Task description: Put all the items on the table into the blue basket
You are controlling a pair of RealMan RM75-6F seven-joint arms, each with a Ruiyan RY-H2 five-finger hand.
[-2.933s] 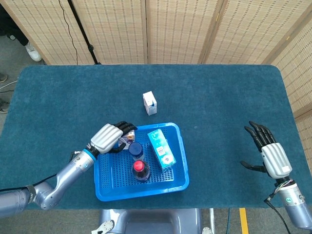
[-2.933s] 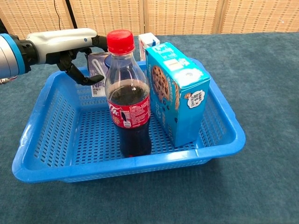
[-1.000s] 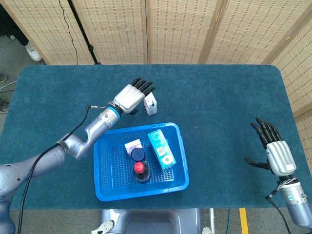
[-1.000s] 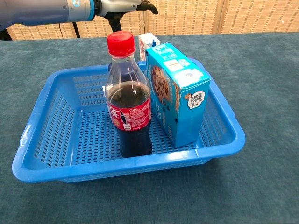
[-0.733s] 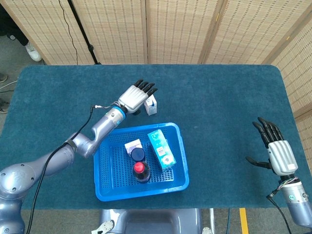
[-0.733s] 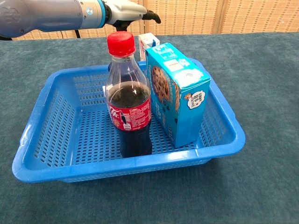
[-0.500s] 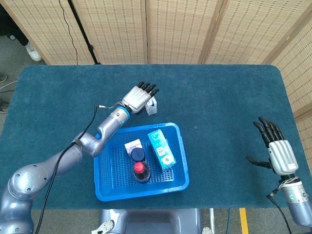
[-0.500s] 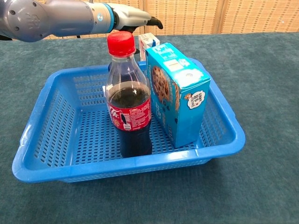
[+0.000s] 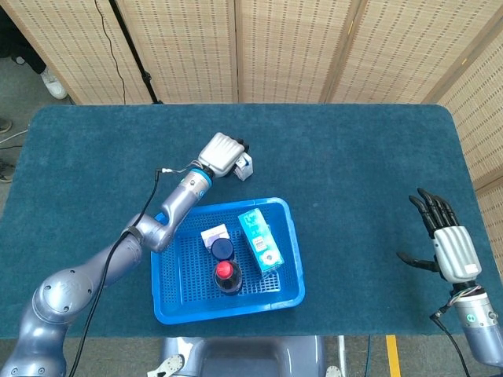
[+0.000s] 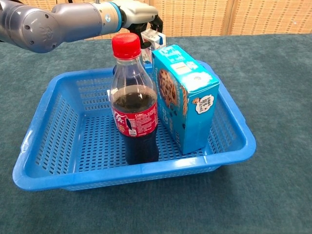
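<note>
A small white-and-blue carton [image 9: 246, 166] stands on the table just beyond the blue basket [image 9: 289, 236]. My left hand [image 9: 222, 154] has its fingers curled down around the carton and grips it. In the chest view the carton [image 10: 155, 38] looks tilted under that hand [image 10: 138, 10]. Inside the basket [image 10: 235, 122] stand a cola bottle [image 10: 134, 117] and a blue cookie box [image 10: 185, 97]. A small white box [image 9: 214, 235] and a blue-capped container [image 9: 221, 248] also sit in it. My right hand [image 9: 445, 245] hovers with fingers spread and nothing in it at the table's right side.
The table is covered in dark teal cloth [image 9: 354, 173]. Wicker screens [image 9: 291, 47] stand behind its far edge. The basket sits near the front edge, left of centre.
My left hand left the basket, reached over the carton behind it with fingers spread, and has now curled them around it. The carton has tipped slightly. The right hand barely moved.
</note>
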